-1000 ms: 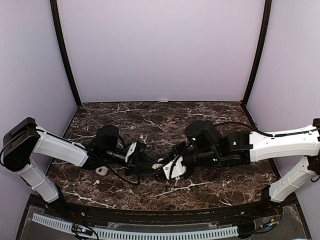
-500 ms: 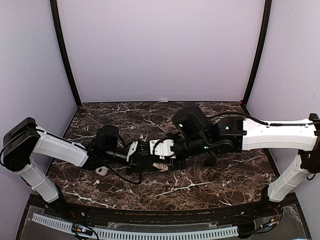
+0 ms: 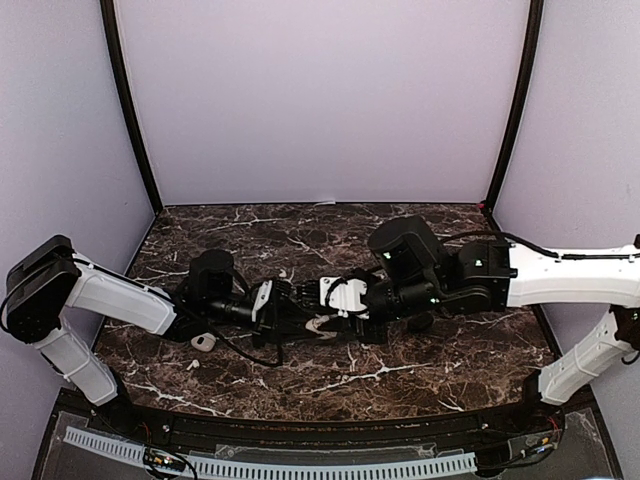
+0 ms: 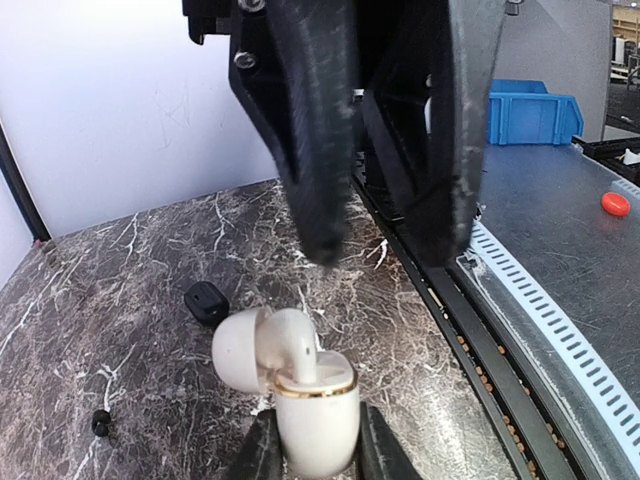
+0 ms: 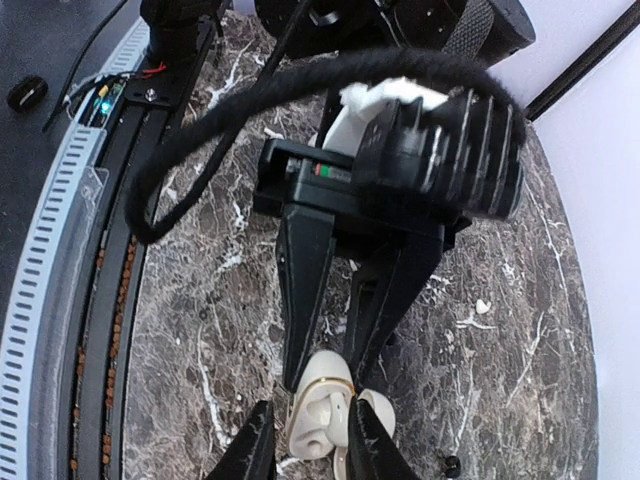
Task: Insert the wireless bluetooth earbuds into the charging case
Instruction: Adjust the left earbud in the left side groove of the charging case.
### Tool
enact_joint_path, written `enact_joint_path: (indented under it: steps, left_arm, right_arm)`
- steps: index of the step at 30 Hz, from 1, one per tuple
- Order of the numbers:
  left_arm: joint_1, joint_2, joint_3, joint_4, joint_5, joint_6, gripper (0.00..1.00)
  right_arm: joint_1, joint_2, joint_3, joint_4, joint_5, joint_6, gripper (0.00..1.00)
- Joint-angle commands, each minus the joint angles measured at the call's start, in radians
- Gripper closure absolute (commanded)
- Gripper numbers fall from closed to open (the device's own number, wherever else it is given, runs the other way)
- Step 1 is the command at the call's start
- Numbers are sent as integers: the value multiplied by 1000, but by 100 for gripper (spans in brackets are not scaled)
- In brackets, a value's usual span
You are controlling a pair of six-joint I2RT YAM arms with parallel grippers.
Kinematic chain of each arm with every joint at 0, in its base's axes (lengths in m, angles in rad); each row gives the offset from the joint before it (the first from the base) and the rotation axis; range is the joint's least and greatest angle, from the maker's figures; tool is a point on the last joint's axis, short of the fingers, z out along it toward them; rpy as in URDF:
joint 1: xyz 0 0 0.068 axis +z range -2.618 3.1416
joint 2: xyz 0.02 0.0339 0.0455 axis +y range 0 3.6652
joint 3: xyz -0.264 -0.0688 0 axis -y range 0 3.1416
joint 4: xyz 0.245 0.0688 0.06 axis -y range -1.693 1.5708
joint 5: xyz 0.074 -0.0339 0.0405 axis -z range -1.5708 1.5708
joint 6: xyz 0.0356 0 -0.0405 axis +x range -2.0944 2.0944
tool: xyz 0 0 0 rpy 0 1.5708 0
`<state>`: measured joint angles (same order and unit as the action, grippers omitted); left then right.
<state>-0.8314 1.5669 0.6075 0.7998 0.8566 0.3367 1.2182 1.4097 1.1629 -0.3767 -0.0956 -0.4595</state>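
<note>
**Q:** Surface and room?
**A:** Dark, white-veined marble desk (image 3: 400,375), enclosed by pale lilac walls (image 3: 320,100).
**Q:** Grippers and earbud?
**A:** The left gripper (image 5: 326,378) is clamped on the open charging case (image 4: 315,415); a white earbud (image 4: 293,342) stands in it. The right gripper (image 4: 382,250), jaws apart, hangs just above, holding nothing.
**Q:** What is unclear?
**A:** Case base cut off by the frame edge; a small black object (image 4: 205,300) on the desk nearby cannot be identified.
</note>
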Motion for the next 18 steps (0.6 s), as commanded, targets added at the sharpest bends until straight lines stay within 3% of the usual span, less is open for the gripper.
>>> enact_joint_path:
  steps: [1,9,18]
  left_arm:
    - [-2,-22,-6,22,53,4,100]
    - [-2,-14,11,2,101,-9,100]
    - [-2,1,25,5,131,-26,100]
  right_arm:
    - [0,-57,-92,15,67,-200,74]
    - [0,-80,-151,108,81,-491,72]
    - [-1,-116,-211,191,18,-628,72]
